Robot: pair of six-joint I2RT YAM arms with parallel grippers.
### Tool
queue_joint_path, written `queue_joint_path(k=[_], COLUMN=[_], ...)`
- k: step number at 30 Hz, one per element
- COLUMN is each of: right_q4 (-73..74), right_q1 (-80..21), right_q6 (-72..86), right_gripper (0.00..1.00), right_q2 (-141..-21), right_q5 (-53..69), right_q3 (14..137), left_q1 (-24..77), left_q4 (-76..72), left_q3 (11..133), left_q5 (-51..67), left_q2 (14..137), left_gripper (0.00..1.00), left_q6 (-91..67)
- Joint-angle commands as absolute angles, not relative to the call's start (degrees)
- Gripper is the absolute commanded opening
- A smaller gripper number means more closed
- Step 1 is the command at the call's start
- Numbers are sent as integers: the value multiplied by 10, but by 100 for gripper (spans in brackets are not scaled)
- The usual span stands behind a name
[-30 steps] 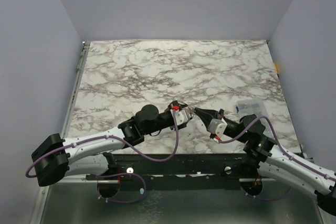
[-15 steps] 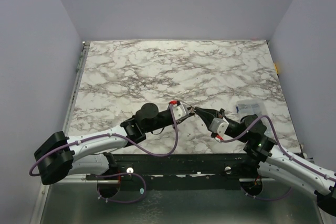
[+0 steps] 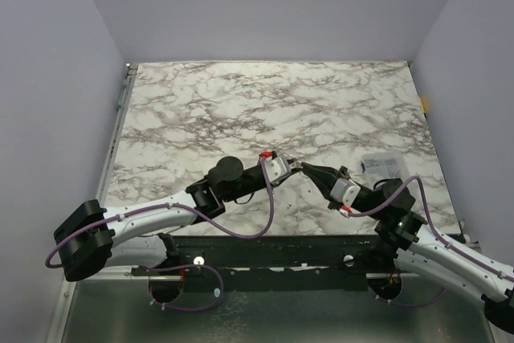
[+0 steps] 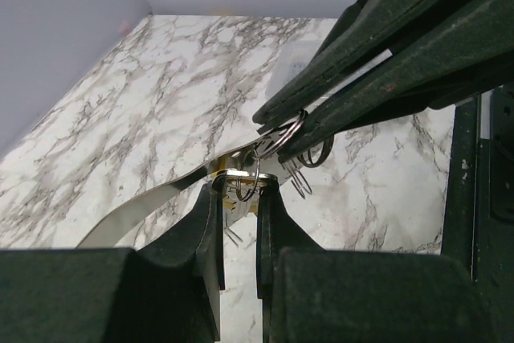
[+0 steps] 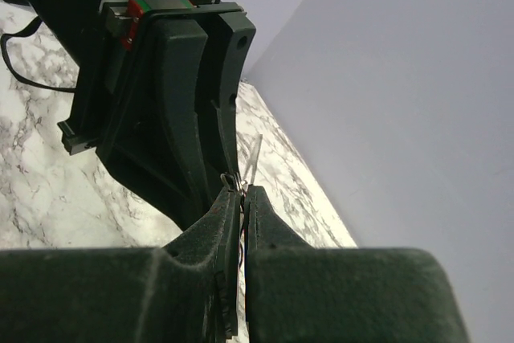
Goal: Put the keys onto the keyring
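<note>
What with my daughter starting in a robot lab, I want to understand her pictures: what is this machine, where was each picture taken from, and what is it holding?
These are two robot arms bolted at the near edge of a marble table. The wide picture comes from a fixed camera above and behind them. The other two come from a small camera on each wrist, so each shows its own dark fingers at the bottom and the other arm's gripper opposite. The left gripper pinches a tiny key with a yellowish head. The right gripper is shut on the thin wire keyring. The two tips meet above the table, towards its front edge. A clear plastic box lies on the table to the right.
</note>
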State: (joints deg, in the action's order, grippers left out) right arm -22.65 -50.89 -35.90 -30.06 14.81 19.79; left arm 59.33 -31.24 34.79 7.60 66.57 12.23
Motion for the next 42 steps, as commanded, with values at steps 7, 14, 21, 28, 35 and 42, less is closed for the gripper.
queue_joint_path(k=[7, 14, 21, 28, 35, 42], right_q4=[-273, -260, -249, -229, -208, -197], right_q1=[-516, -516, -516, -516, -516, -516], right_q6=[-339, -350, -350, -349, -338, -343], right_gripper=[1, 1, 0, 1, 1, 0], right_q2=[-282, -278, -284, -296, -305, -310], right_q5=[204, 193, 198, 211, 233, 236], right_q3=[207, 208, 214, 224, 233, 236], left_q1=[589, 589, 580, 515, 509, 509], left_q4=[-265, -118, -100, -107, -145, -174], left_q3=[382, 393, 343, 366, 353, 370], left_q5=[-6, 135, 145, 284, 326, 401], left_q2=[689, 629, 490, 470, 487, 529], left_gripper=[2, 50, 50, 67, 75, 75], left_q6=[150, 281, 351, 304, 294, 248])
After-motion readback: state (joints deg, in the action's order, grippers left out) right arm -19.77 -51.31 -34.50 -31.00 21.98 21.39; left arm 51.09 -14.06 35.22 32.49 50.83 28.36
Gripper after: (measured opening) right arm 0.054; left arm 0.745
